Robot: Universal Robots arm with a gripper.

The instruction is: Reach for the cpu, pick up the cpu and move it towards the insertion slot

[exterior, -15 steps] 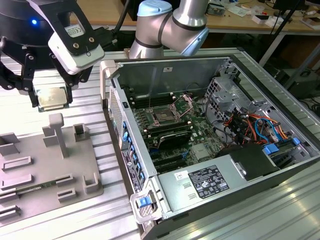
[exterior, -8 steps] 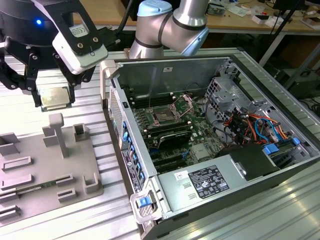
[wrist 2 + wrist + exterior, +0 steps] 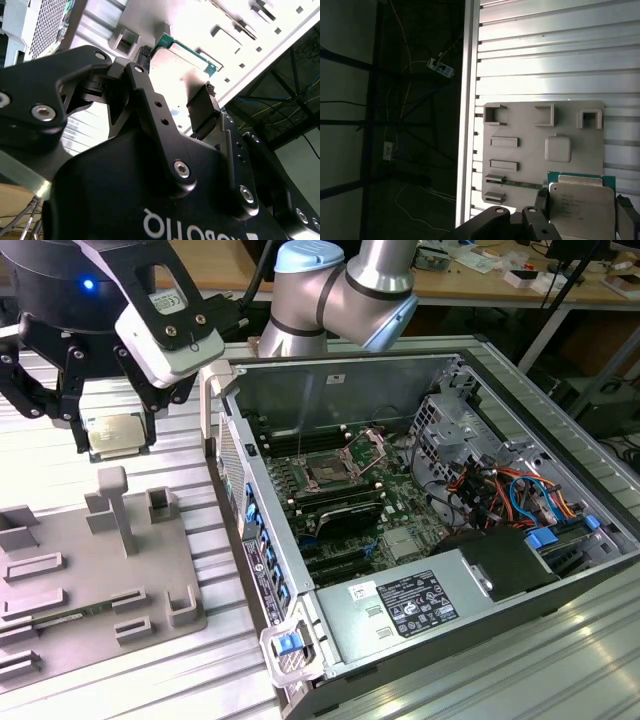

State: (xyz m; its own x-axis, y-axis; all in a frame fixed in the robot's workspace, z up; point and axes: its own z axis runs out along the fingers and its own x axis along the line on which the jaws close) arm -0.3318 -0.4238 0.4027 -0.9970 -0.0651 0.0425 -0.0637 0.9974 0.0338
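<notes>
The cpu (image 3: 117,434) is a flat silvery square chip with a green edge, held in the air above the ribbed table at the exterior view's left. My gripper (image 3: 113,437) is shut on the cpu, its black fingers clamping two opposite sides. Both wrist views show the same hold: the cpu (image 3: 177,70) sits between the fingers (image 3: 202,107), and the cpu (image 3: 581,206) hangs over the grey tray. The insertion slot (image 3: 328,472) is a dark square socket with a silver frame, on the board inside the open computer case, well to the exterior view's right of the gripper.
A grey plastic tray (image 3: 90,570) with raised blocks lies below the gripper. The open computer case (image 3: 440,530) stands at the exterior view's right, its near wall (image 3: 255,540) between tray and slot. Cables and drive bays (image 3: 500,490) crowd the case's far side. The table edge (image 3: 468,110) borders dark floor.
</notes>
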